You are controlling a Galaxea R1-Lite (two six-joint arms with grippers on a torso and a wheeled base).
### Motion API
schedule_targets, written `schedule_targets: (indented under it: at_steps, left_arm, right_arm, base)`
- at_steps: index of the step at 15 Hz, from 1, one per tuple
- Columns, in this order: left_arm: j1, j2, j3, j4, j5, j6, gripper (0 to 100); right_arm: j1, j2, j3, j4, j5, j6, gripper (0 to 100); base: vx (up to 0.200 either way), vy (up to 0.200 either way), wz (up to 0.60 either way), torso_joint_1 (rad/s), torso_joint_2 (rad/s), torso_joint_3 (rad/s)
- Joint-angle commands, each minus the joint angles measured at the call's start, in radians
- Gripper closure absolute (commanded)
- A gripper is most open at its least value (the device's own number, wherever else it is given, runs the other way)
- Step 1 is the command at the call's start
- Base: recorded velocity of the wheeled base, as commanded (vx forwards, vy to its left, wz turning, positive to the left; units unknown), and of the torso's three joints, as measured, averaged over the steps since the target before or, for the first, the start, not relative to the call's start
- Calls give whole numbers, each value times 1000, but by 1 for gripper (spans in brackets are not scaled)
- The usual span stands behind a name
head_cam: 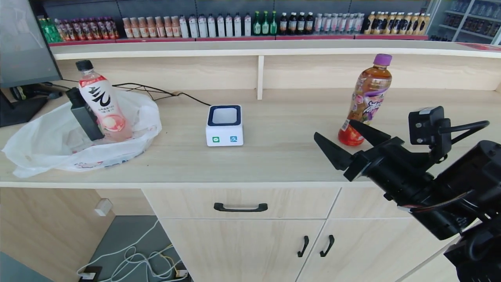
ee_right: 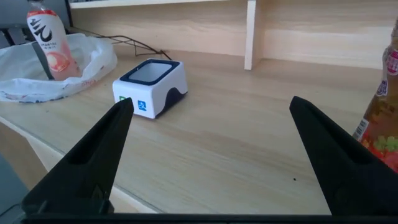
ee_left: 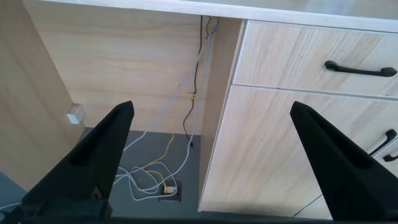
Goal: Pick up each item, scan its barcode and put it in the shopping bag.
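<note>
Black-fingered, the right gripper [head_cam: 332, 128] is spread wide and holds nothing. It hangs over the wooden counter [head_cam: 274, 164], right of the white barcode scanner [head_cam: 224, 125]. Just beyond it, farther right of the scanner, an orange tea bottle with a purple cap [head_cam: 366, 102] stands upright. Left of the scanner, a pink drink bottle [head_cam: 102, 103] stands inside the white shopping bag [head_cam: 39, 149], just beside a dark box [head_cam: 84, 115]. The left gripper [ee_left: 211, 106], equally spread and empty, sits lower than the right one, facing the cabinet drawer [ee_left: 298, 56].
</note>
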Motion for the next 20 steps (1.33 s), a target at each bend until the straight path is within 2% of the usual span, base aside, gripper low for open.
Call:
schedule_targets:
  at_steps: [1,5,12,15,17,20]
  left_arm:
    - [0,0,0,0,0,0,0]
    - [0,0,0,0,0,-1,0]
    - [0,0,0,0,0,-1,0]
    - [0,0,0,0,0,-1,0]
    - [0,0,0,0,0,-1,0]
    - [0,0,0,0,0,2,0]
  right_arm:
    - [1,2,1,-2,-1,0,0]
    - [1,6,-2,-2,0,0,0]
    - [1,9,-15,-2,-1,-2,0]
    - [-4,11,-15,-2,-1,-8,0]
    - [-45,18,-17,-2,-1,-11,0]
    - [-48,55,-68,-2,-1,-30,0]
  base:
    - [0,0,0,0,0,0]
    - [0,0,0,0,0,0]
    - [0,-200,0,2,5,2]
    - [0,0,0,0,0,0]
    - [0,0,0,0,0,0]
    - [0,0,0,0,0,0]
